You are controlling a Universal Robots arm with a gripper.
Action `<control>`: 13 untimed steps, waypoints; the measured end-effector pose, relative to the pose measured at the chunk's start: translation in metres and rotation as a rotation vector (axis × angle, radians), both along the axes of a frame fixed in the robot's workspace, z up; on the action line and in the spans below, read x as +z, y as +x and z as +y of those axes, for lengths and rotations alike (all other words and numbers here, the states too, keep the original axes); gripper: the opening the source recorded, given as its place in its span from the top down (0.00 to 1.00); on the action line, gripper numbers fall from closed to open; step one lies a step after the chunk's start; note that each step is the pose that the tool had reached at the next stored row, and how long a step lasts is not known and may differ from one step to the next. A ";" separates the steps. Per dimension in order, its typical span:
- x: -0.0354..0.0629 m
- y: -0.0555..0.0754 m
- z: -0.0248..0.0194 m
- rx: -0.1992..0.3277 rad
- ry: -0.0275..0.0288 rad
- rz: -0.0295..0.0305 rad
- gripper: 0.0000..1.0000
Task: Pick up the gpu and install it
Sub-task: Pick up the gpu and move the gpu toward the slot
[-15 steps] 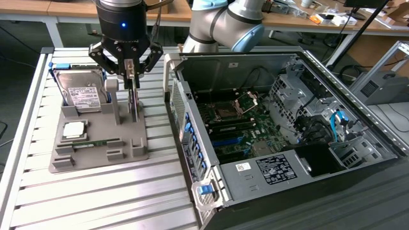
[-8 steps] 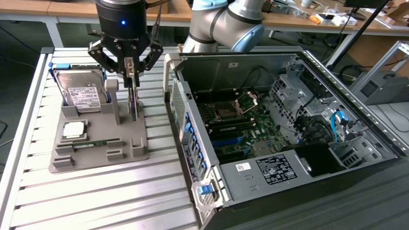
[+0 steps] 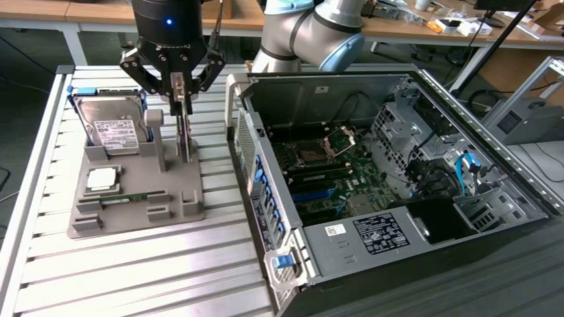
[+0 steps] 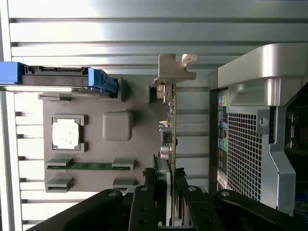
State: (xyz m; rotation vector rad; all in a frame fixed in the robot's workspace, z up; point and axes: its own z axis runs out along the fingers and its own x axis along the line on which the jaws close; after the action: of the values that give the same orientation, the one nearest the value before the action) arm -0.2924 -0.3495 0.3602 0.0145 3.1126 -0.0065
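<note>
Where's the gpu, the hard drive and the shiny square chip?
gpu (image 4: 172, 126), wrist view, on the green board's edge.
hard drive (image 3: 119, 134), exterior view, on its white label.
square chip (image 4: 65, 133), wrist view, on its silver top.

Robotics lab: slatted aluminium workbench (image 3: 132, 277), open computer case (image 3: 300, 99), cluttered desks (image 3: 458, 26) behind

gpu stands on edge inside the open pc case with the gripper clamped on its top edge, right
Not inside the case: the exterior view shows the gpu held in the air above the grey holder on the table beside the open case. The gripper is clamped on its top edge.
</note>
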 end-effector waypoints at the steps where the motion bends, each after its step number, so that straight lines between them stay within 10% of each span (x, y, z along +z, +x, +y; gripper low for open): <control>1: 0.0008 0.000 0.0000 0.000 0.0000 0.0000 0.73; 13: 0.0114 0.000 0.0000 0.000 0.0003 0.0000 0.73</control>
State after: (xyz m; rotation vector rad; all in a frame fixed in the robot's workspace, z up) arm -0.2924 -0.3495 0.3716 0.0146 3.1126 -0.0060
